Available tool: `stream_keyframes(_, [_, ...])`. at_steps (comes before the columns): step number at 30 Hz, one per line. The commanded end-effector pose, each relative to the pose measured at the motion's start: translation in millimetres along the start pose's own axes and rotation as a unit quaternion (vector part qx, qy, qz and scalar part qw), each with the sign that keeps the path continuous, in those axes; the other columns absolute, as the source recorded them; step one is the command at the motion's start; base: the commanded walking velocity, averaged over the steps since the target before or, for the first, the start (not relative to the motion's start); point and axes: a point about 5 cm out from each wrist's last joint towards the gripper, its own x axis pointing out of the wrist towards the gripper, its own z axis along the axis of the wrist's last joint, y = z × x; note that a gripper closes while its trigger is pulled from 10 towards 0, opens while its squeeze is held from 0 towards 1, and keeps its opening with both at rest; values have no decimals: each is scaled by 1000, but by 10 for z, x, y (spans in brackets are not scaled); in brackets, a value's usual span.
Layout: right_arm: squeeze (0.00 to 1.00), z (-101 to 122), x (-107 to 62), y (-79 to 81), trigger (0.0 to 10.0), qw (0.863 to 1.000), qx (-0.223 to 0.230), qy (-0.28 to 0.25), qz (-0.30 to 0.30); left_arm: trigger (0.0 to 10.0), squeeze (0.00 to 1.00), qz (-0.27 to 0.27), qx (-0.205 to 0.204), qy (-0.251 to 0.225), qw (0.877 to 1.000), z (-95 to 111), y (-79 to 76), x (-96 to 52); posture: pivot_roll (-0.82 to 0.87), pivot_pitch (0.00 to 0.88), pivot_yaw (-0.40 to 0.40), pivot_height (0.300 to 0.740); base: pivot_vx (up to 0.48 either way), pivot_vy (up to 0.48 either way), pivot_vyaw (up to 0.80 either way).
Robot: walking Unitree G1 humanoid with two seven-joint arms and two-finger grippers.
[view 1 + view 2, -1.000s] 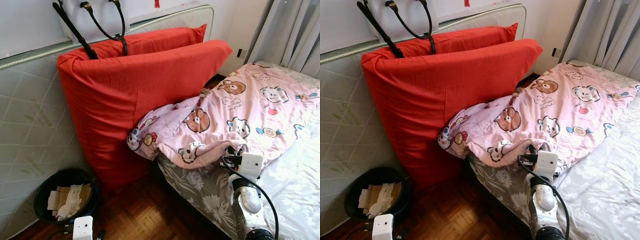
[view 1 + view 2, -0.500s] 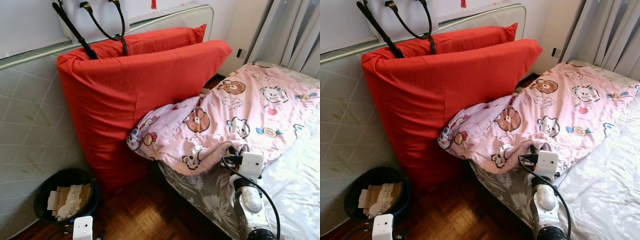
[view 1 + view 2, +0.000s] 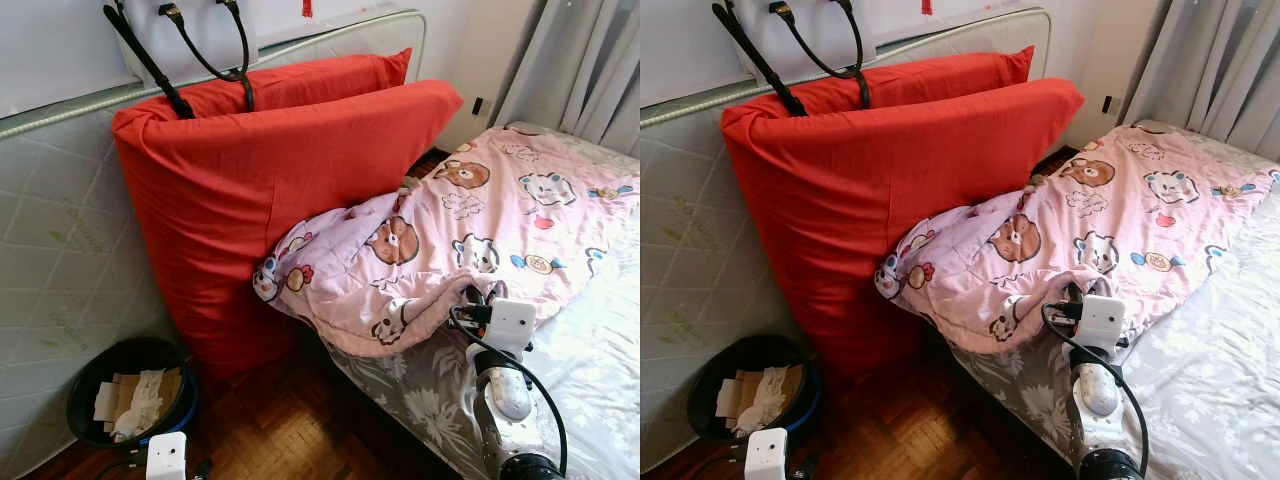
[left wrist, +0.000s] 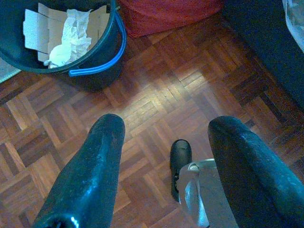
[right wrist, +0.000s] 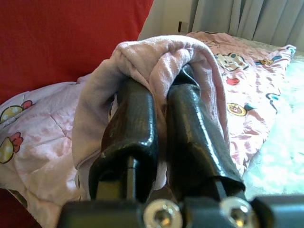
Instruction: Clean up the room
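At the far left a pale quilted mattress (image 3: 60, 250) stands on edge against the wall, and at its foot a black bin (image 3: 130, 390) holding card and crumpled paper sits on the parquet floor (image 3: 290, 430). The left gripper (image 4: 164, 161) hangs low over that floor near the bin, its two fingers spread wide with nothing between them. A bag's black straps (image 3: 200, 50) hang over the top of a big red cushion (image 3: 270, 190), which leans upright against the mattress, folded double. Right of the cushion lies the pink cartoon-print blanket (image 3: 450, 240), spread over the bed (image 3: 600, 340); its near-left corner is bunched up, touches the cushion and droops over the bed's edge. The right gripper (image 5: 159, 118) is at the blanket's front edge, above the grey floral sheet, its fingers pressed nearly together on a fold of blanket that wraps over their tips. Grey curtains (image 3: 590, 70) hang at the far right behind the bed.
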Motion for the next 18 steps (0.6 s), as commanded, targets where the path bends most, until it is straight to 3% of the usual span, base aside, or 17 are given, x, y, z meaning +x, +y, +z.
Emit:
stream_keyframes(1, [0,88,44,2,10000,1000,-6,-20,3,10000,0,-5,5,4,1000,-30,-12,-10,47,24,-20,740,0,0,0])
stream_keyframes(18, [0,94,50,24,10000,1000,-14,-20,7,10000,0,-5,8,1,1000,-11,-13,-4,55,29,-23,740,-86,0,0])
